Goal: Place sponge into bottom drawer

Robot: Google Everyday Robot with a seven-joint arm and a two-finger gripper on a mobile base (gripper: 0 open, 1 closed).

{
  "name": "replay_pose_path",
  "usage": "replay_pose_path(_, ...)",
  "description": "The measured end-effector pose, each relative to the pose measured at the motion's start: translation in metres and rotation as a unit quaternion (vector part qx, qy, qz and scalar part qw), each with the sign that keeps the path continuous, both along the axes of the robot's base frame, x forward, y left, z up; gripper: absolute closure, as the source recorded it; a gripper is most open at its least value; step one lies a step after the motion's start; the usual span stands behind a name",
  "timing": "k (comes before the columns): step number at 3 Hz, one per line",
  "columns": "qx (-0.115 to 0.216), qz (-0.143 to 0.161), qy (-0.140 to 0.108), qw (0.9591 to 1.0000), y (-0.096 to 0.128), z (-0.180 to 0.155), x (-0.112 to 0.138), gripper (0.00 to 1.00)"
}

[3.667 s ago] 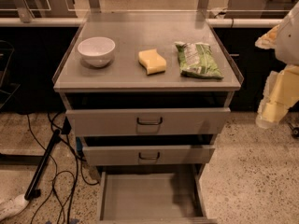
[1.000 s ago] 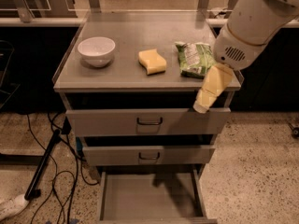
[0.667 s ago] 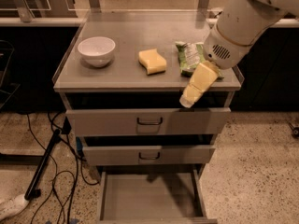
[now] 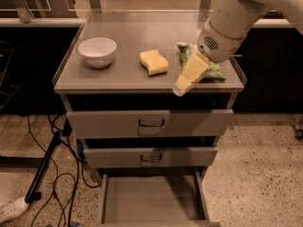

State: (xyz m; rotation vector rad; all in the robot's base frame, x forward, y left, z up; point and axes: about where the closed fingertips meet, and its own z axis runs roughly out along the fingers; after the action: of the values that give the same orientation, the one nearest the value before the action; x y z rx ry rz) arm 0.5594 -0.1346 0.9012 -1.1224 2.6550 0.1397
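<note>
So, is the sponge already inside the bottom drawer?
No, the sponge lies on the cabinet top between the white bowl and the gripper, which hangs over the top's front edge.

You count one sponge (image 4: 154, 62), one white bowl (image 4: 97, 51) and one green bag (image 4: 183, 53) on one cabinet top (image 4: 123, 32). Below it you count three grey drawers: one top drawer (image 4: 104, 123), one middle drawer (image 4: 113, 157), one bottom drawer (image 4: 151, 200). One gripper (image 4: 182, 85) hangs over the cabinet top's front right edge, partly covering the green bag.
</note>
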Motion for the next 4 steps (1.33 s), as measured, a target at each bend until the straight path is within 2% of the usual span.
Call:
replay_pose_path(1, 0.001, -0.004, 0.001, 1.0000, 0.000, 0.000, 0.001, 0.00)
replay_pose_path(2, 0.018, -0.006, -0.003, 0.9998, 0.014, 0.007, 0.011, 0.00)
replay_pose_path(3, 0.043, 0.017, -0.024, 0.9986, 0.047, 0.031, 0.038, 0.00)
replay_pose_path(4, 0.052, 0.039, -0.040, 0.9971, 0.069, 0.042, 0.054, 0.00)
